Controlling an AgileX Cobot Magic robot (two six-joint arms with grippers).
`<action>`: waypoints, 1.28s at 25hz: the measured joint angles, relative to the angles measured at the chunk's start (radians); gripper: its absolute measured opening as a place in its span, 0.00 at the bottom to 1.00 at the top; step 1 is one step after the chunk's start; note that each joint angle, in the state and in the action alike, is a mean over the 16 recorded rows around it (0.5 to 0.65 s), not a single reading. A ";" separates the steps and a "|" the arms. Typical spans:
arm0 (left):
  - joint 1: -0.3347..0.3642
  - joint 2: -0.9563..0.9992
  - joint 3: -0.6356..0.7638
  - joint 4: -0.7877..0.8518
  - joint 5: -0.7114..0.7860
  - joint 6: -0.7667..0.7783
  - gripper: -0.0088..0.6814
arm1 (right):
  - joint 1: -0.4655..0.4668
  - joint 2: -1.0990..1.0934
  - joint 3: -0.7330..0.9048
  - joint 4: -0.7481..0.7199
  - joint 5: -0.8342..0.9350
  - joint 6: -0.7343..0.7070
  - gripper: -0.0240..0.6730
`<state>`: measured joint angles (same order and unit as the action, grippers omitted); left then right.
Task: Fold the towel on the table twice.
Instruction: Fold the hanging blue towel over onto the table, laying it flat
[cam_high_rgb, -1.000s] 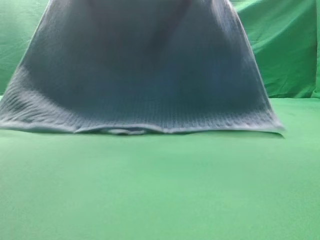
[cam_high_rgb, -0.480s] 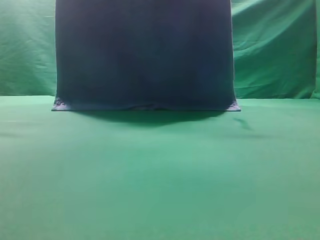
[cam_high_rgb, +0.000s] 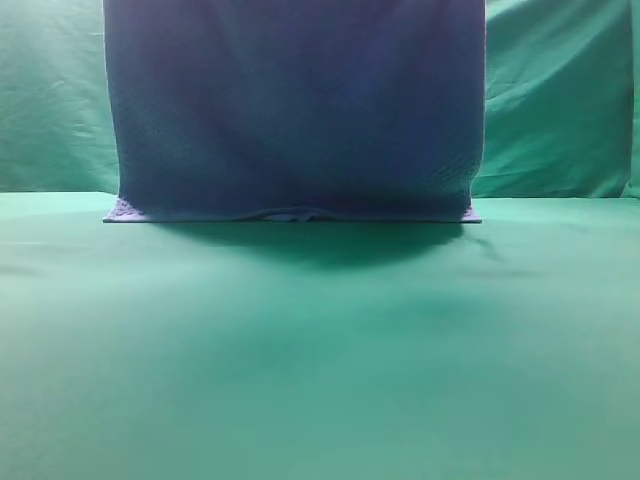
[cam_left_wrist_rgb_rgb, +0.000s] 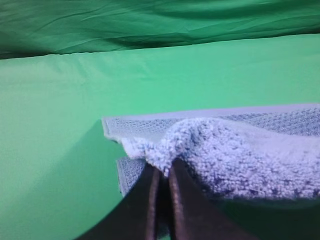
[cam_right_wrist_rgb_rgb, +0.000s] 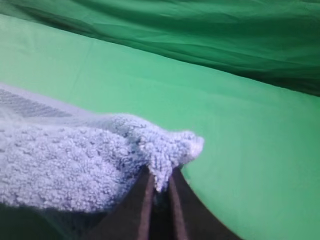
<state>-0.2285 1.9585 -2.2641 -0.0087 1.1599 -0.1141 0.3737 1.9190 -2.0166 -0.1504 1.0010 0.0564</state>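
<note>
The blue-grey nubbly towel (cam_high_rgb: 295, 110) hangs like a curtain in the exterior view, its lower edge resting on the green table (cam_high_rgb: 320, 350) far back. Neither gripper shows there; the top of the towel runs out of frame. In the left wrist view my left gripper (cam_left_wrist_rgb_rgb: 162, 175) is shut on a bunched corner of the towel (cam_left_wrist_rgb_rgb: 225, 155), with a flat part of it lying on the table below. The right wrist view has my right gripper (cam_right_wrist_rgb_rgb: 160, 182) shut on the other corner of the towel (cam_right_wrist_rgb_rgb: 75, 160).
A wrinkled green backdrop drape (cam_high_rgb: 560, 100) hangs behind the table. Green table surface stretches wide in front of the towel, with the towel's shadow (cam_high_rgb: 320, 245) just before its lower edge.
The towel was flared wide and blurred a second ago. It now hangs straight and narrower, its lower corners drawn in and its bottom edge settled farther back on the table.
</note>
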 joint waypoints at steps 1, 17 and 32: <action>-0.004 -0.012 0.022 0.002 -0.005 -0.001 0.01 | 0.001 -0.018 0.028 -0.003 -0.004 0.007 0.03; -0.071 -0.542 0.852 -0.002 -0.344 -0.007 0.01 | 0.033 -0.414 0.590 -0.013 -0.189 0.100 0.03; -0.079 -1.061 1.517 -0.166 -0.431 -0.016 0.01 | 0.224 -0.777 1.079 0.009 -0.189 0.266 0.03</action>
<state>-0.3077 0.8970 -0.7474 -0.1742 0.7293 -0.1297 0.5979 1.1420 -0.9380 -0.1417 0.8122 0.3225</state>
